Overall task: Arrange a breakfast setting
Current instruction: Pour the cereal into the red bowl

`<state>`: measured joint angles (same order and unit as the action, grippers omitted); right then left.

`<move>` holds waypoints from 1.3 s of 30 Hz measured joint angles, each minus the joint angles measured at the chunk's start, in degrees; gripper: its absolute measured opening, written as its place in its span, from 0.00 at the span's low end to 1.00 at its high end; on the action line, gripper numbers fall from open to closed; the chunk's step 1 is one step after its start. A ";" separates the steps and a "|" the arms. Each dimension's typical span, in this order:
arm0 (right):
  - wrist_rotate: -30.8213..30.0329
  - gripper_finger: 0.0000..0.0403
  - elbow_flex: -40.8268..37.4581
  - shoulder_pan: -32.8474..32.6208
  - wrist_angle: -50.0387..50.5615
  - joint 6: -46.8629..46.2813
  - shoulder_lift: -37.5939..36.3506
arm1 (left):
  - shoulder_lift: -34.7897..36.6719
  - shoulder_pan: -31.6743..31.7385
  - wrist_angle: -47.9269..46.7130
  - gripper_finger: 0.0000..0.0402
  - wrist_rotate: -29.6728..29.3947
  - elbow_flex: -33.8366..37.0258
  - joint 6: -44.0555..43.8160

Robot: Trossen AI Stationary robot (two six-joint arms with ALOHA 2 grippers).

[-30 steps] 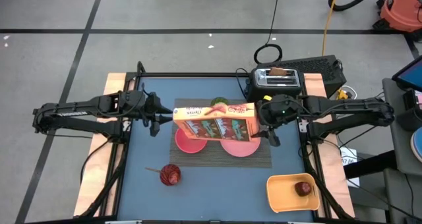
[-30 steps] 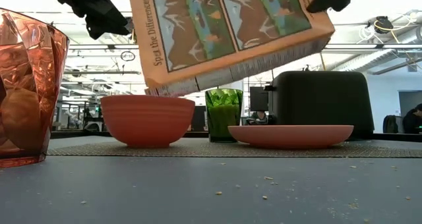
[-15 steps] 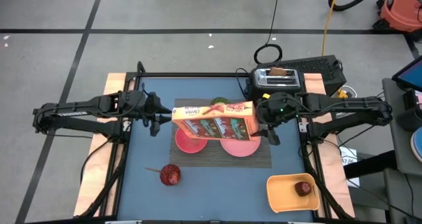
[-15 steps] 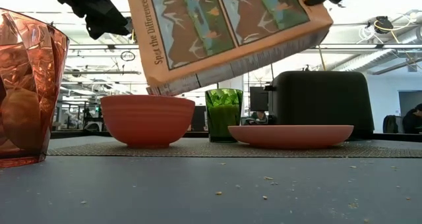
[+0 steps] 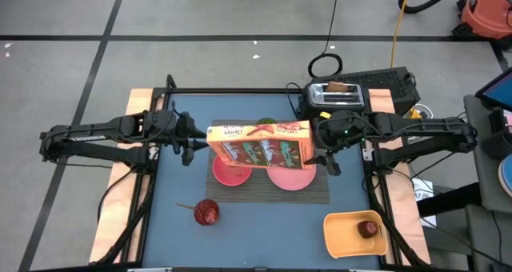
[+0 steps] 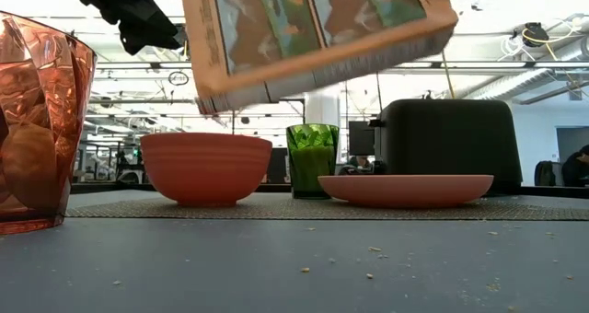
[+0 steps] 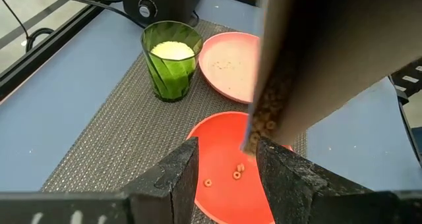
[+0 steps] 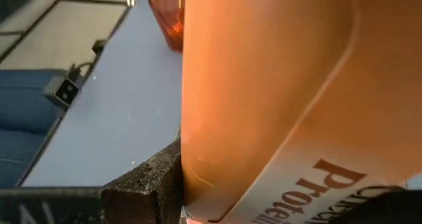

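The Cheerios cereal box point(image 5: 260, 148) hangs tilted above the dark striped placemat point(image 5: 320, 194), its open end down over the pink-red bowl point(image 5: 228, 174). Cereal rings point(image 7: 235, 174) lie in the bowl. My right gripper point(image 5: 322, 150) is shut on the box's other end. My left gripper point(image 5: 190, 146) hovers open just left of the box's open end point(image 7: 264, 118), touching nothing. The pink plate point(image 5: 290, 178) lies right of the bowl. The toast slice point(image 5: 340, 87) sticks up from the black toaster point(image 5: 334, 100). The red apple point(image 5: 368, 228) lies in the orange tray point(image 5: 348, 238). My right gripper pinches the cereal box between its two fingers at its closed end point(image 8: 198, 171), the end toward the table's right. The fingers point(image 8: 148, 181) come in slanting down from the table's right. The box is lifted clear and slopes down toward its open end over the bowl.
A green cup point(image 7: 171, 59) with a pale filling stands on the placemat behind the bowl. A red-brown tumbler point(image 5: 206, 213) with a thin stick pointing out of it stands near the table's front left. The toaster stands at the far right, the tray at the near right corner.
My right gripper has tipped the cereal box further about its length and drawn it slightly toward the table's far left. In the low view its printed face shows less and its open end stays low over the bowl.
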<state>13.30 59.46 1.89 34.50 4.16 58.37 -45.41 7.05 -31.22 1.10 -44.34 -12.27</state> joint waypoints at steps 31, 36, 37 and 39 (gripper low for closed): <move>-2.67 0.52 -0.07 -0.02 1.68 1.27 0.62 | -0.01 0.00 -0.21 0.39 0.10 0.00 -0.10; -2.63 0.52 -0.09 -0.02 4.35 1.08 0.94 | -0.01 0.00 -0.22 0.39 0.09 0.00 0.03; -2.64 0.52 -0.13 -0.03 3.87 1.09 0.94 | 0.00 0.00 -0.22 0.39 0.09 0.00 0.18; -2.58 0.52 -0.13 -0.09 0.83 1.21 0.93 | -0.02 0.00 -0.22 0.39 0.09 0.00 0.39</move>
<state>10.72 59.33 1.80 35.33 5.37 59.31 -45.43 7.05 -31.44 1.19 -44.34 -11.88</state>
